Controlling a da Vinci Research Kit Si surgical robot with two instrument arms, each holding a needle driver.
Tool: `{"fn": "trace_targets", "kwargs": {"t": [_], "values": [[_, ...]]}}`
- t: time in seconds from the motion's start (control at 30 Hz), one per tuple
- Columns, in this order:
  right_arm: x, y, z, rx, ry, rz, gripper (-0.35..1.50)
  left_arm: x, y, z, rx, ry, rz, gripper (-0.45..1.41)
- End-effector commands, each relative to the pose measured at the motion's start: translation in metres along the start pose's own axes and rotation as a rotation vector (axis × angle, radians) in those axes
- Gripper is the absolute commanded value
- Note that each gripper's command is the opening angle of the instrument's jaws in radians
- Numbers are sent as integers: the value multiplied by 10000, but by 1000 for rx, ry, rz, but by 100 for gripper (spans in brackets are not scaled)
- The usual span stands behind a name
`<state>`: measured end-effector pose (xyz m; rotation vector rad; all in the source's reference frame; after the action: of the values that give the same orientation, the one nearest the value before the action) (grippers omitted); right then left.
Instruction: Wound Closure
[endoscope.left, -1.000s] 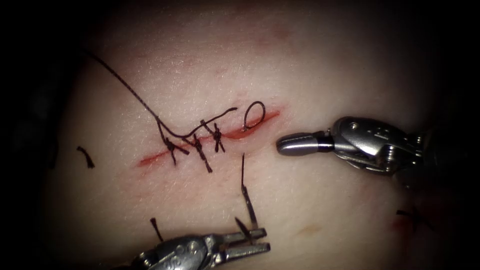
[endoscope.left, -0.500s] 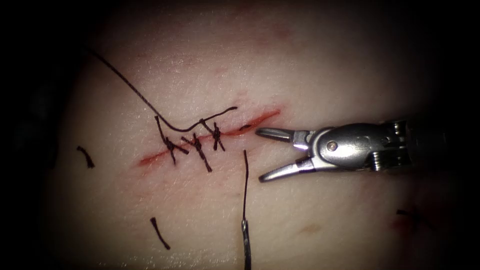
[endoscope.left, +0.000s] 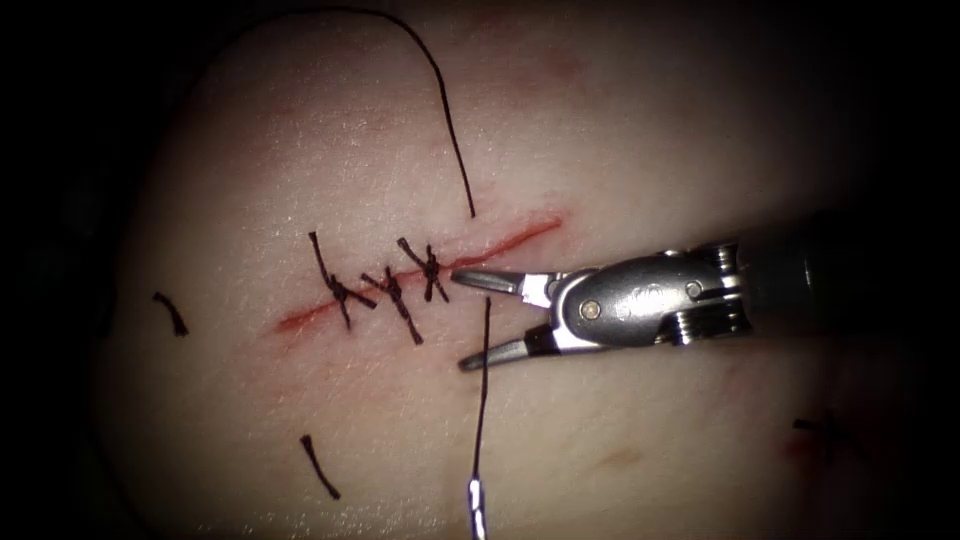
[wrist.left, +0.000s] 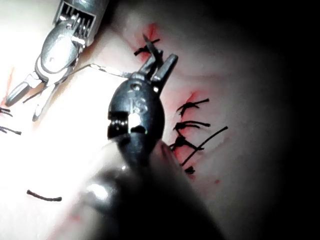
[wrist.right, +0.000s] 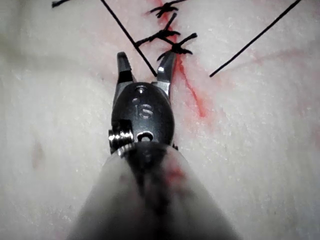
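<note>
**Right pincer moves left to the thread**

Since half a second ago, the shiny right pincer (endoscope.left: 463, 320) slid left, jaws apart around the thin black thread (endoscope.left: 483, 380). Thread runs up-down below the red cut (endoscope.left: 500, 245). The left pincer (wrist.left: 159, 64) clamps the curved steel needle (wrist.left: 107, 71).

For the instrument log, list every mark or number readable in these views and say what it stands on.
"1S": stamped on the body of the right hand, which is open and holds nothing. The first character is uncertain.
"1S": the same stamp, tilted, on the body of the left hand, which holds the needle.
The tissue and thread carry no text.
</note>
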<state>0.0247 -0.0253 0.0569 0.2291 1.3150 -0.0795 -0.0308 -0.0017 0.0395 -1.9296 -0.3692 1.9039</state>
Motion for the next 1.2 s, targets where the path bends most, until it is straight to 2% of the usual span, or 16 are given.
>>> {"fn": "trace_targets", "kwargs": {"t": [0.03, 0.07, 0.33, 0.43, 0.57, 0.63, 0.73, 0.9, 1.07, 1.2], "values": [[-7, -3, 3, -11, -13, 3, -11, -3, -2, 4, 0, 2, 3, -45], [-7, -2, 0, -17, -19, 5, -35, -2, -1, 4, 2, 1, 3, -45], [-3, 3, -13, -46, -54, 31, -35, -2, 2, -1, 21, -7, 23, -45], [0, -2, -15, -53, -54, 31, -35, -2, 3, -7, 55, -22, 65, -45], [18, -26, -29, -74, -75, 38, -35, -11, 1, -20, 154, -54, 128, -45], [35, -48, -37, -71, -79, 41, -35, -19, 8, -29, 197, -49, 139, -45], [61, -79, -42, -53, -64, 38, -35, -25, 15, -37, 243, -32, 152, -45], [94, -114, -36, -7, -22, 16, -35, -26, 20, -43, 282, -23, 170, -45], [111, -133, -24, 10, -9, 20, -35, -27, 24, -43, 312, -25, 205, -45], [110, -129, -19, -1, -7, 42, -35, -28, 31, -50, 357, -15, 224, -45]]}}
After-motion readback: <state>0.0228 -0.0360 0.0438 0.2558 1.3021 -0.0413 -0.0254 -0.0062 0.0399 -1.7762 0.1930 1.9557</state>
